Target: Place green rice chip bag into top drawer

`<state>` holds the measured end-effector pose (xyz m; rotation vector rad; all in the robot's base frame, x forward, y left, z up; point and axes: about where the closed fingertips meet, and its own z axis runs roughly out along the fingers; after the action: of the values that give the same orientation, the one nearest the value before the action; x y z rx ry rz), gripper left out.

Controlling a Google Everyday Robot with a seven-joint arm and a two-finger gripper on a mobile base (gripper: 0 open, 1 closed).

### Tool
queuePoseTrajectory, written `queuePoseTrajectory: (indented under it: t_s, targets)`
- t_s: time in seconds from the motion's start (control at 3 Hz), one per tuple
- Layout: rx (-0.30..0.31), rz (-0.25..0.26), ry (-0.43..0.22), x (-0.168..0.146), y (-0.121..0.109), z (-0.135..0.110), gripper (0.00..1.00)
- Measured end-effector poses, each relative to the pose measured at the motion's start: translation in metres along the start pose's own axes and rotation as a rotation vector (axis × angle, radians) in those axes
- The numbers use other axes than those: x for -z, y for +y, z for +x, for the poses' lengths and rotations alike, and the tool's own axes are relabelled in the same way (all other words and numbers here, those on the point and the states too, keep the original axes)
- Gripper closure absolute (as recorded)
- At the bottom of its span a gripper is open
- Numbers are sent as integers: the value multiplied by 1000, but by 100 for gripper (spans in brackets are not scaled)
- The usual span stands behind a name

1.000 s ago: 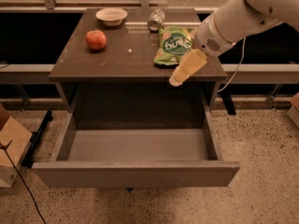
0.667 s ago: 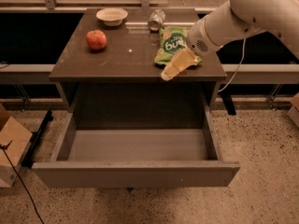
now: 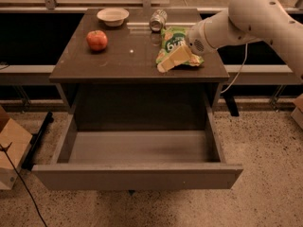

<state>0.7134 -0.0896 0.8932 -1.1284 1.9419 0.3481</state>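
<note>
Gripper [image 3: 164,67] sits low at the front-left end of the green rice chip bag [image 3: 174,39]; whether it grips cannot be told. Bag lies by the desk [image 3: 123,65] right edge, near the front-right corner. Top drawer [image 3: 137,175] stands open under the front edge.

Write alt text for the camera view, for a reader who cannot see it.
A white robot arm reaches from the right, its gripper at the near edge of a green rice chip bag lying on a dark table. Below, the top drawer stands pulled open. An apple, a bowl and a silver can sit on the table.
</note>
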Motion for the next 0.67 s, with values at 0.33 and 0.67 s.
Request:
queuePoseTrajectory:
  t_s: [0.33,0.67]
  targets:
    - [-119,-5,-110,-17,-28,5,0]
    - [-190,0,-172,-26,-46,7,0]
